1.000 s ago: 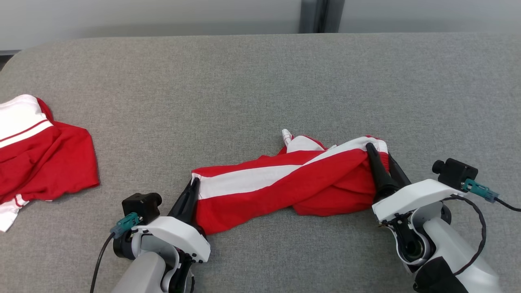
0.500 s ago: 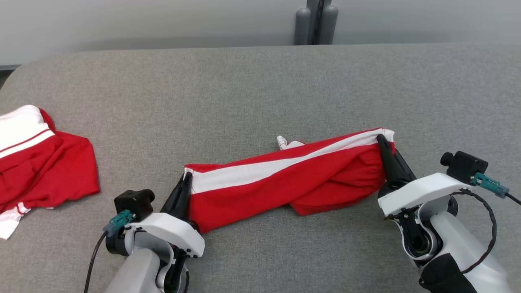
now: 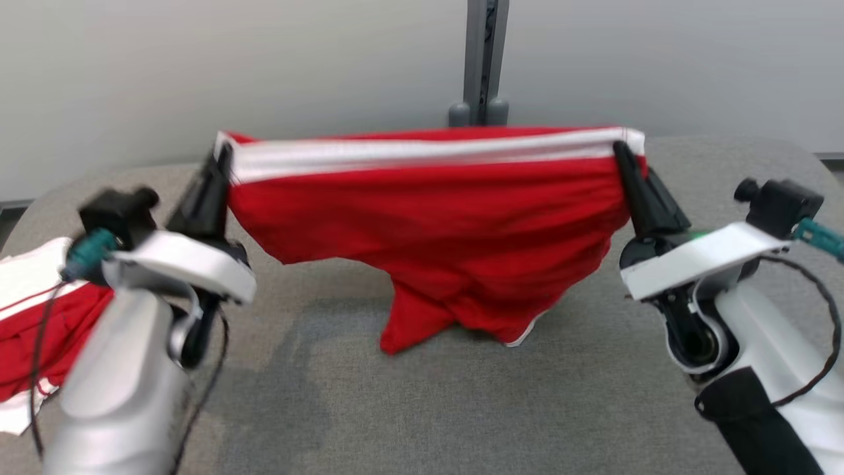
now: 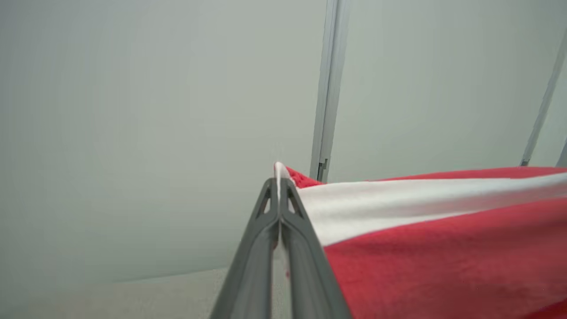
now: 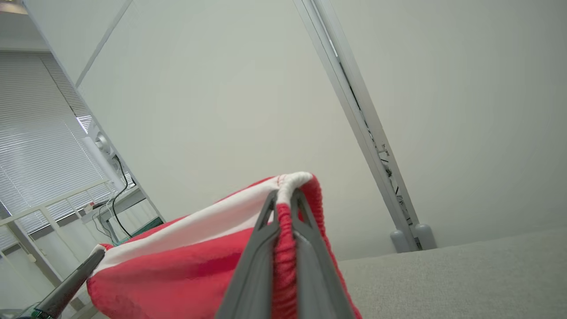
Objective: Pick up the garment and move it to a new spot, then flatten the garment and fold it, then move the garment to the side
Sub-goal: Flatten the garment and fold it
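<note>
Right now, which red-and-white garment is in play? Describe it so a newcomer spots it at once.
Above the grey table, the garment hangs stretched between the left gripper and right gripper, white band along its top. The other garment, also red and white, lies crumpled at the table's left edge; this one is lifted.

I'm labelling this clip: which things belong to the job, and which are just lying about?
In the job: held red garment; left hand and right hand, gripping its banded edge.
Lying about: second red-and-white garment at left; grey post behind.
</note>
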Motion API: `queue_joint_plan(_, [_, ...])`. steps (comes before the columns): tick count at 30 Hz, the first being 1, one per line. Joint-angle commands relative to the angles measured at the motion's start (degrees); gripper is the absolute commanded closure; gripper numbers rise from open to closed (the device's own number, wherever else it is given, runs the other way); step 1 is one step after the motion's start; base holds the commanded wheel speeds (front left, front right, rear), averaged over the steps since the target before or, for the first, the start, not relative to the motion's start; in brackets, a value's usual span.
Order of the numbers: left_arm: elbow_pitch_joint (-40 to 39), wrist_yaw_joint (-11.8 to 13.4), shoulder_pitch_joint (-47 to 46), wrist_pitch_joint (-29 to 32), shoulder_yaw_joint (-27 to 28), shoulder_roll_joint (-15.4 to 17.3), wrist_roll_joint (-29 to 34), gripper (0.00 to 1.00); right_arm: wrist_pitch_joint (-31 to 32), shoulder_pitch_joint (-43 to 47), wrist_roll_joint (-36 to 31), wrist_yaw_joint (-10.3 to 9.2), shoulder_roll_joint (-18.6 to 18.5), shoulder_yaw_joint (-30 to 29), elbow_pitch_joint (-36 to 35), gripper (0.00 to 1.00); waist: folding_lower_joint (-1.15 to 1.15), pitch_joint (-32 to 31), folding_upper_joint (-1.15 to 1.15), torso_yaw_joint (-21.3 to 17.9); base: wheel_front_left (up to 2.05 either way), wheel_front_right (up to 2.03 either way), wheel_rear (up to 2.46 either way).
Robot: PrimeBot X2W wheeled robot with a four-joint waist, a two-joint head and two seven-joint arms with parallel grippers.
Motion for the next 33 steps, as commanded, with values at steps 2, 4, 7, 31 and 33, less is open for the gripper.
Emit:
queue_joint_plan(2, [-1.0, -0.3, -4.1, 0.8, 0.5, 2.3, 0.7, 1.00, 0.0, -2.6, 0.1, 0.00, -1.5, 0.1, -1.2, 1.00, 0.00, -1.7, 0.00, -1.0, 0.00, 0.00, 0.00])
queue_joint_plan(4, [-2.0, -0.3, -7.2, 1.8, 0.8, 3.6, 0.6, 1.00, 0.0, -4.4, 0.5, 0.00, -2.5, 0.8, -2.1, 1.00, 0.00, -2.0, 0.00, -1.1, 0.00, 0.00, 0.00])
queue_joint_plan(7, [-4.5, 0.4, -13.3, 4.8, 1.5, 6.1, 1.1, 1.00, 0.0, -8.8, 1.2, 0.00, -4.4, 2.1, -2.7, 1.00, 0.00, -1.2, 0.00, -1.3, 0.00, 0.00, 0.00])
queue_joint_plan(31, [5.1, 5.5, -50.6, 0.1, -2.6, 4.6, 11.5, 1.00, -0.1, -49.2, -17.4, 0.00, -5.6, 0.2, 12.3, 1.00, 0.00, 25.6, 0.00, 2.4, 0.00, 0.00, 0.00])
queue_joint_plan(33, [5.2, 5.6, -51.0, -0.1, -2.6, 4.4, 11.7, 1.00, -0.1, -49.4, -19.1, 0.00, -5.6, -1.3, 11.8, 1.00, 0.00, 25.7, 0.00, 2.6, 0.00, 0.00, 0.00])
